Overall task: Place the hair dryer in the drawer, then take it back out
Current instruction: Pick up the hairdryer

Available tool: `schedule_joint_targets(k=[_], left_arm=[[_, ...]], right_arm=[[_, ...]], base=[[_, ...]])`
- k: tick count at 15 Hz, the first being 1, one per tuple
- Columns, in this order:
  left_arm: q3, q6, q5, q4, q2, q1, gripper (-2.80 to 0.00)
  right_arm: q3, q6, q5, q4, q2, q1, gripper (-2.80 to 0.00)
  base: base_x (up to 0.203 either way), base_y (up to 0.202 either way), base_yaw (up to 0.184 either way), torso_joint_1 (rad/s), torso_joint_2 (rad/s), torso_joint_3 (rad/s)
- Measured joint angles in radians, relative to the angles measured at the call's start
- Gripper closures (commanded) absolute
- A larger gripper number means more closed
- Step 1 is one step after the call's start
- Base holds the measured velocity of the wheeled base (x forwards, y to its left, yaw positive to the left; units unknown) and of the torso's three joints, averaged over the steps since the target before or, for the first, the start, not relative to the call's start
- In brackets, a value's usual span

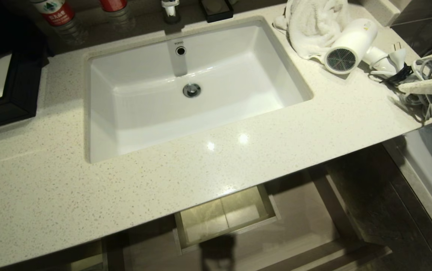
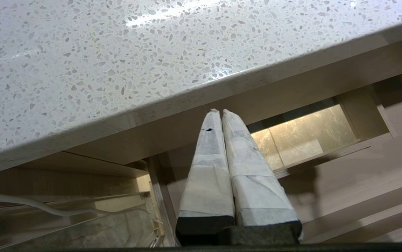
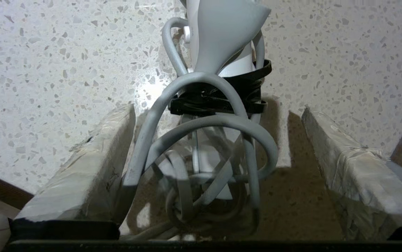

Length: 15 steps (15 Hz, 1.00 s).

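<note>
The white hair dryer [image 1: 351,45] lies on the speckled countertop [image 1: 238,158] to the right of the sink, its grey grille facing forward and its barrel against a white towel [image 1: 313,26]. Its pale grey cord [image 3: 201,140], bundled with a black strap [image 3: 218,101], lies coiled by the handle. My right gripper [image 1: 407,75] reaches in from the right edge and is open, its taped fingers [image 3: 92,168] standing on either side of the cord bundle [image 1: 420,101]. The drawer [image 1: 306,214] stands pulled out below the counter. My left gripper [image 2: 220,111] is shut and empty under the counter edge.
A white sink [image 1: 110,124] fills the middle of the counter, with a faucet [image 1: 170,9] and bottles [image 1: 58,15] behind it. A dark framed tray [image 1: 9,94] sits at far left. A bathtub edge [image 1: 430,165] lies to the right of the counter.
</note>
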Motion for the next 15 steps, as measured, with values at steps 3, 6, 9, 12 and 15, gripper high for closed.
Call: schedule_joint_targets(k=[3, 6, 9, 12, 15], left_arm=[[0.000, 0.000, 0.000, 0.001, 0.000, 0.000, 0.00], [0.000, 0.000, 0.000, 0.001, 0.000, 0.000, 0.00], [0.000, 0.000, 0.000, 0.001, 0.000, 0.000, 0.00], [0.000, 0.000, 0.000, 0.001, 0.000, 0.000, 0.00], [0.000, 0.000, 0.000, 0.000, 0.000, 0.000, 0.00]], right_arm=[[-0.001, 0.002, -0.004, -0.064, 0.047, 0.014, -2.80], [-0.004, 0.007, -0.004, -0.103, 0.083, 0.022, -2.80], [-0.005, 0.014, -0.001, -0.104, 0.098, 0.024, 0.00], [-0.004, 0.014, -0.004, -0.111, 0.101, 0.027, 0.00], [-0.003, 0.026, -0.008, -0.100, 0.092, 0.028, 0.00]], base=[[0.000, 0.000, 0.000, 0.000, 0.00, 0.000], [0.000, 0.000, 0.000, 0.000, 0.00, 0.000], [0.000, 0.000, 0.000, 0.000, 0.00, 0.000], [0.000, 0.000, 0.000, 0.000, 0.00, 0.000], [0.000, 0.000, 0.000, 0.000, 0.00, 0.000]])
